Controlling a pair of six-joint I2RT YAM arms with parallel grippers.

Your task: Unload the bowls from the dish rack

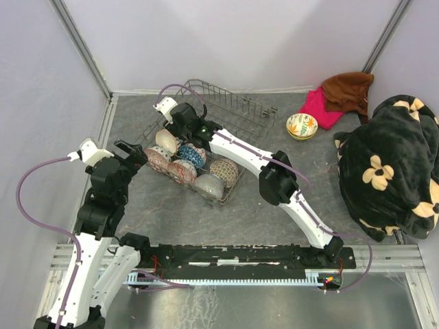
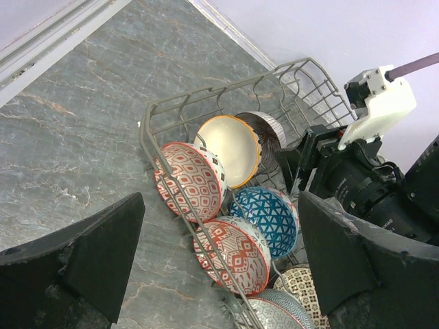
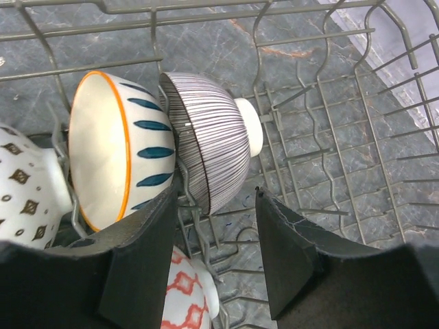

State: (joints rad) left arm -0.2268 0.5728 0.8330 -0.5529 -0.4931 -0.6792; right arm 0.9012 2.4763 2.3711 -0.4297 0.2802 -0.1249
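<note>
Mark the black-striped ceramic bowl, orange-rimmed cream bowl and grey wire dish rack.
black-striped ceramic bowl [image 3: 209,140]: right wrist view, outer wall.
orange-rimmed cream bowl [image 3: 99,154]: right wrist view, cream inside.
grey wire dish rack [image 1: 240,103]: top external view, far wall.

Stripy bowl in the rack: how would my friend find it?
Find the grey wire dish rack, at the end where the right arm's fingers reach in. The stripy bowl stands on edge beside a cream bowl with an orange rim. Only it has thin dark lines on its outside.
</note>
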